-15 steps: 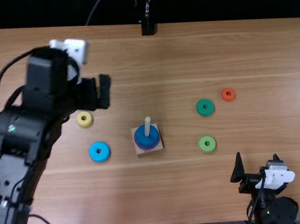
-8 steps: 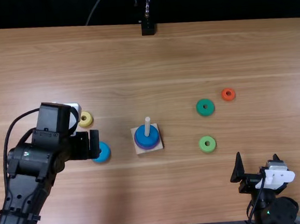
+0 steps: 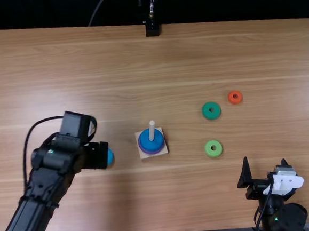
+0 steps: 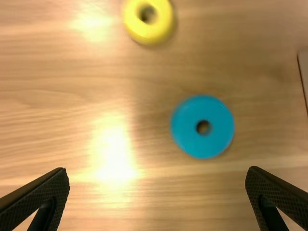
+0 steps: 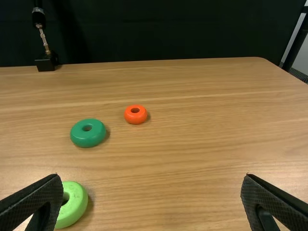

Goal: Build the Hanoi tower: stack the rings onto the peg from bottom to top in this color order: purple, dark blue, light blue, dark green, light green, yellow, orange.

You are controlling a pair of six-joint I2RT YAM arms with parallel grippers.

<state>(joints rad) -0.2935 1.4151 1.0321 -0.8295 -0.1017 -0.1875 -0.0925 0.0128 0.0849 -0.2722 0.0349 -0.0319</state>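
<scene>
My left gripper (image 3: 96,155) hangs over the light blue ring (image 3: 110,157), partly covering it. In the left wrist view the same gripper (image 4: 158,195) is open, with the light blue ring (image 4: 202,126) on the table beyond its fingers and the yellow ring (image 4: 148,20) farther off. The dark blue ring (image 3: 152,141) lies on the purple ring (image 3: 146,151) around the peg (image 3: 152,130). My right gripper (image 3: 254,177) stands at the near right; in its wrist view the gripper (image 5: 151,199) is open and holds nothing. Dark green (image 3: 211,110), light green (image 3: 213,148) and orange (image 3: 235,97) rings lie right of the peg.
The peg's square wooden base (image 3: 147,157) sits mid-table. A black stand (image 3: 152,28) is at the table's far edge. The left arm spans the near left part of the table.
The left gripper has come from the upper left toward the near side, then slightly right over the light blue ring. The right arm has kept still.
</scene>
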